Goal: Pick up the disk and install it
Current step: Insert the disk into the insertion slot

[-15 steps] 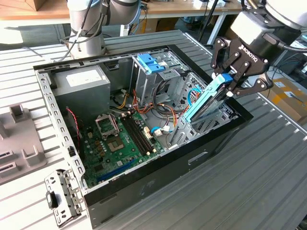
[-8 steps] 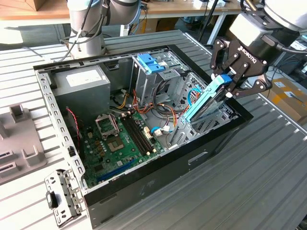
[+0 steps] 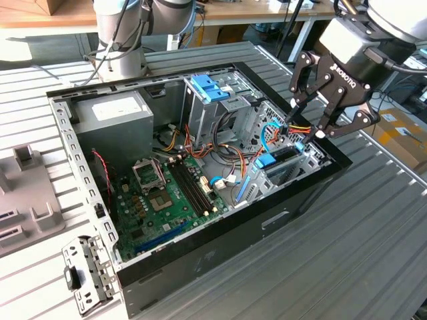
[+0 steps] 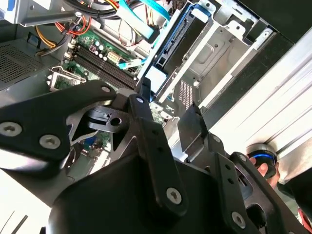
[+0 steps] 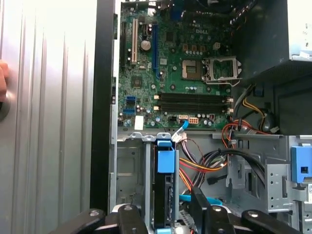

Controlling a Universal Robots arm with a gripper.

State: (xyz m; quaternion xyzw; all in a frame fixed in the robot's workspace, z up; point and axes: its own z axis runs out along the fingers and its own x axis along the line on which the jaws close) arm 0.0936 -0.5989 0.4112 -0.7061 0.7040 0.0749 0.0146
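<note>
The disk (image 3: 277, 159), dark with bright blue rails, stands on edge in the metal drive bay at the corner of the open computer case (image 3: 200, 267) on the exterior view's right. Its blue end tab (image 5: 165, 160) points toward the motherboard. My gripper (image 3: 305, 131) hovers just above the bay, open. In the first wrist view its fingers (image 5: 129, 219) straddle the disk (image 5: 165, 195) with a gap on both sides. In the second wrist view the disk (image 4: 175, 44) runs along the bay past the gripper (image 4: 166, 97).
Orange, black and blue cables (image 3: 267, 133) crowd the space beside the bay. A paler blue bracket (image 3: 210, 87) tops the neighbouring cage, and a grey power supply box (image 3: 110, 113) sits at the back. A person's hand (image 5: 3, 92) rests on the table outside the case wall.
</note>
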